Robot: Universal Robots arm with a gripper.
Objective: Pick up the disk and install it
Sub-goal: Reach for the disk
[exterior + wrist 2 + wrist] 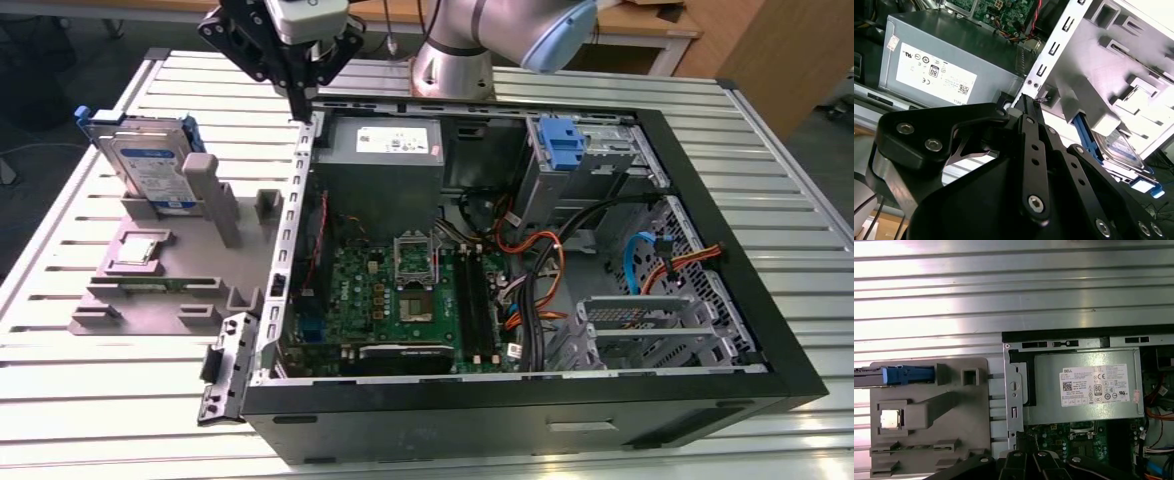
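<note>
The disk [144, 165], silver-grey with a white-and-blue label in a blue caddy, stands upright in a grey holder [147, 275] on the exterior view's left. It also shows edge-on in the first wrist view [906, 374] and lying beyond the fingers in the second wrist view [1119, 150]. My gripper [303, 104] hangs over the open computer case's back left corner, to the right of the disk and apart from it. Its black fingers [1026, 107] meet at the tips with nothing between them.
The open computer case [747, 330] holds a grey power supply [387, 145], a green motherboard [407, 295], cables, a blue caddy in a bay [563, 145] and a metal drive cage [641, 325]. A ribbed metal table [107, 400] lies under everything.
</note>
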